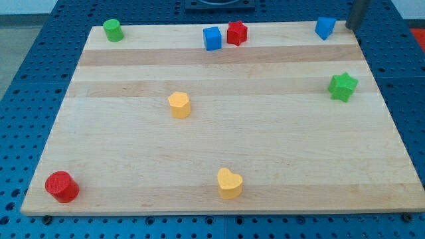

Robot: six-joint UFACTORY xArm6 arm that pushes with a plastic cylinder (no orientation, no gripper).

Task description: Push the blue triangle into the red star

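The blue triangle sits near the board's top right corner. The red star sits at the top middle, with a blue cube a small gap to its left. My tip is the lower end of the dark rod at the top right, just to the right of the blue triangle, a small gap apart from it.
A green cylinder is at the top left. A green star is at the right edge. A yellow hexagon-like block is left of centre. A yellow heart is at the bottom middle. A red cylinder is at the bottom left. The wooden board lies on a blue pegboard.
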